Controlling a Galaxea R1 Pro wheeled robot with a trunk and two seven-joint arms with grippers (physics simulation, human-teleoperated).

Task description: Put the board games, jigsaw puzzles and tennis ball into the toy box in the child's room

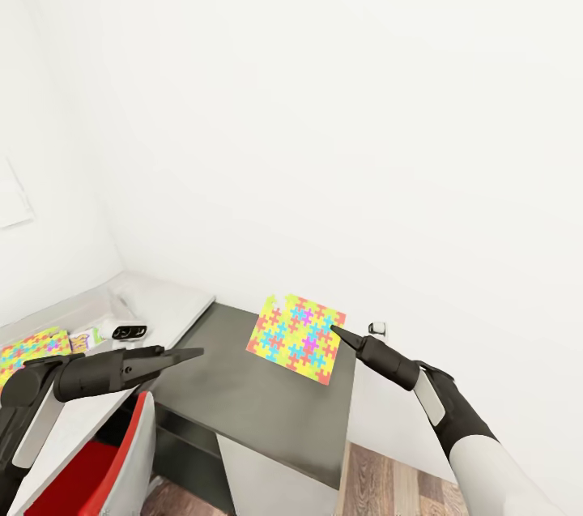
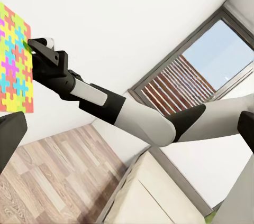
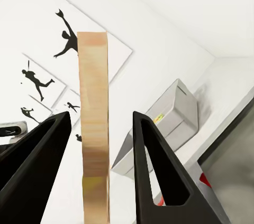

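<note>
Held up in the air, tilted, by the right gripper (image 1: 334, 329) pinching its edge: one jigsaw puzzle (image 1: 296, 337), thin, bright interlocking pieces. Seen edge-on between the fingers (image 3: 159, 171). Second puzzle board (image 1: 31, 348) flat beside the left gripper (image 1: 199, 353).

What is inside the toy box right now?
In the head view, the toy box holds a jigsaw puzzle and a printed board game. The left arm covers its near side, so anything else inside can't be seen. The right end effector holds another jigsaw puzzle aloft.
</note>
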